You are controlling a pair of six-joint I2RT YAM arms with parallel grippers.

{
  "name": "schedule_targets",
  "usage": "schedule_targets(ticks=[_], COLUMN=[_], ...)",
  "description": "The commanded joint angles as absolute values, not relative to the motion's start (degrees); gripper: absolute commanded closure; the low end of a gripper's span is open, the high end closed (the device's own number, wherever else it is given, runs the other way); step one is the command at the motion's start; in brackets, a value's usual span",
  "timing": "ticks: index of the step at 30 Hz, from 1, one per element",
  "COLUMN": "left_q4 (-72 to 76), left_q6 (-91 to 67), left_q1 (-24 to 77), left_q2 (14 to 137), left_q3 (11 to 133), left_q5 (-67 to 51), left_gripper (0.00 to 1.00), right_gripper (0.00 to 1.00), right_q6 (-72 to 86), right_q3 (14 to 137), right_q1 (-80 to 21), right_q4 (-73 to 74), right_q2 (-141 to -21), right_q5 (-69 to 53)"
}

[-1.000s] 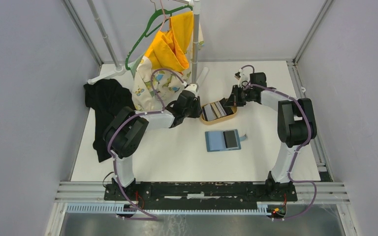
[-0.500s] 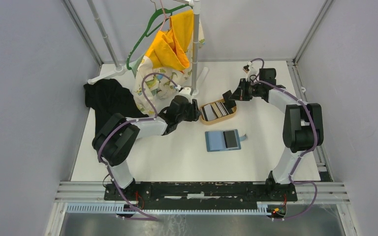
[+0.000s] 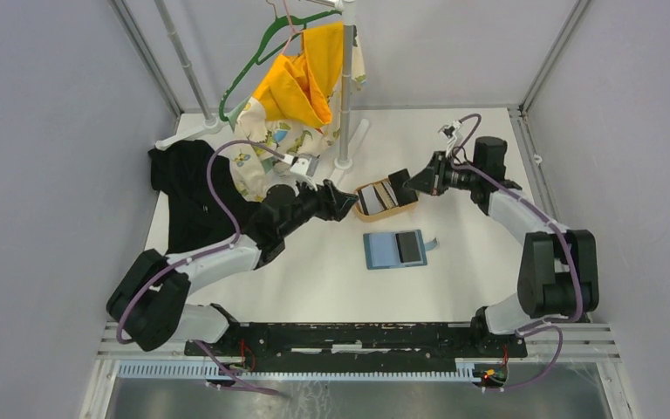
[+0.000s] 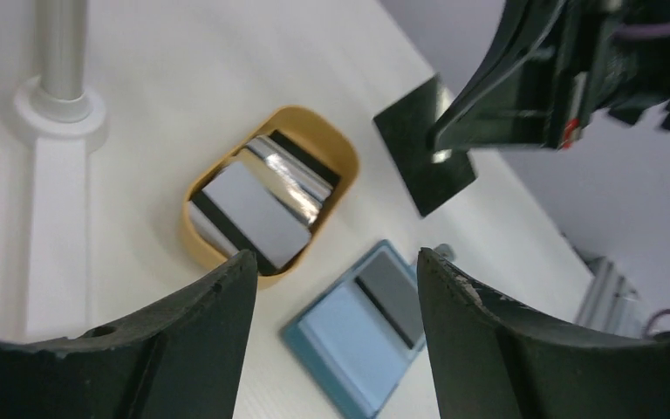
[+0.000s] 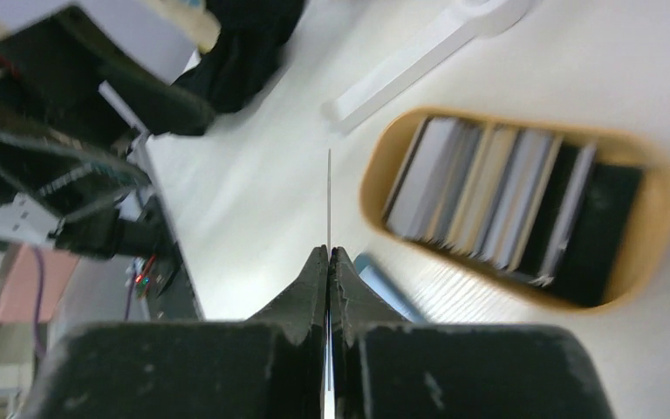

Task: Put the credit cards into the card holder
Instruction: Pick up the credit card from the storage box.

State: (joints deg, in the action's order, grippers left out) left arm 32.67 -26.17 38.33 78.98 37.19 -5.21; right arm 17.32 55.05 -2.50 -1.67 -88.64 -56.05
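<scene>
The credit cards (image 3: 375, 198) lie as black, grey and white stripes in an oval tan tray (image 3: 375, 216) at mid-table. My right gripper (image 3: 413, 182) is shut on one black card (image 3: 400, 193), held tilted over the tray's right end. That card shows edge-on (image 5: 329, 196) in the right wrist view and as a black square (image 4: 423, 161) in the left wrist view. The teal card holder (image 3: 395, 249) lies open in front of the tray, its dark pocket on the right. My left gripper (image 3: 344, 202) stands open and empty just left of the tray (image 4: 227, 262).
A clothes rack pole (image 3: 345, 105) with a white foot (image 4: 57, 109) stands behind the tray, hung with a yellow garment (image 3: 301, 83) and a green hanger (image 3: 253, 61). A black cloth (image 3: 188, 183) lies at the left. Grey walls close in both sides.
My right gripper has lifted a black card out of the tray. My left arm has risen and its jaws have opened.
</scene>
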Motion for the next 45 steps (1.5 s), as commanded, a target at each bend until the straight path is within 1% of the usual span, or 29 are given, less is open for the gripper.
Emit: schedule_targets(ticks=[1,5,8,11,16,20,24,31,33,34,36,38,39,40,41,42,43,44,45], left_q4=[45.63,58.1,65.92,68.57,69.44,72.4,74.84,83.0,85.11,85.79,86.13,85.75,85.39,85.17,84.93,84.72,84.35,83.15,81.18], left_q6=[-34.88,-43.49,-48.11,-48.69,-46.06,-45.27,-45.28,-46.33,-46.42,-46.41,-46.41,-46.49,-46.49,-46.49,-46.6,-46.85,-47.02,-46.87,-46.47], left_q1=[38.19,38.51,40.24,43.39,50.25,53.76,55.12,56.14,56.12,56.02,55.99,55.71,55.48,55.2,54.68,54.19,53.62,53.16,52.77], left_q2=[72.54,68.89,67.97,68.34,72.56,77.02,80.55,87.61,89.47,90.19,91.18,91.54,91.58,91.44,91.18,90.94,90.56,90.1,89.56], left_q3=[30.93,23.1,17.7,15.23,17.13,19.79,21.71,24.58,25.37,25.87,26.55,26.52,26.29,25.83,25.23,24.61,24.08,23.6,23.55], left_q5=[-14.06,-18.92,-17.93,-13.84,-8.26,-7.28,-6.67,-8.52,-9.53,-10.08,-10.69,-10.73,-10.77,-10.94,-11.42,-12.3,-14.58,-16.82,-19.16], left_gripper=[0.26,0.25,0.24,0.24,0.24,0.24,0.26,0.37,0.43,0.5,0.7,0.93,0.97,0.98,0.98,0.98,0.98,0.98,0.98], right_gripper=[1.0,1.0,1.0,1.0,1.0,1.0,1.0,1.0,1.0,1.0,1.0,1.0,1.0,0.96,0.83,0.65,0.53,0.38,0.25], right_q6=[26.52,35.4,45.03,48.94,57.28,58.7,59.73,58.99,57.55,56.81,55.67,54.31,52.72,49.98,46.56,41.49,35.9,26.69,13.6], right_q3=[41.99,31.79,26.22,24.26,21.33,20.51,20.26,20.22,20.5,20.56,20.8,21.16,21.47,22.36,23.93,26.12,29.43,32.53,36.65], right_q1=[-2.46,-2.78,-4.7,-7.78,-9.51,-10.15,-10.99,-12.65,-13.47,-13.66,-14.12,-14.35,-14.33,-14.4,-14.41,-14.29,-14.3,-14.26,-14.16], right_q4=[-19.23,-34.77,-48.85,-53.16,-63.4,-65.12,-66.46,-66.31,-64.98,-64.35,-63.86,-63.25,-62.16,-59.94,-57.11,-51.89,-45.92,-35.48,-21.19], right_q2=[-81.32,-75.17,-72.34,-70.88,-68.43,-66.1,-65.33,-67.01,-67.81,-68.13,-68.44,-68.26,-68.01,-67.63,-67.35,-67.3,-67.36,-67.28,-67.24], right_q5=[-66.16,-66.83,-65.21,-63.63,-61.82,-60.92,-60.62,-60.9,-61.05,-61.0,-61.28,-61.73,-61.99,-62.54,-63.51,-65.34,-67.1,-67.95,-67.55])
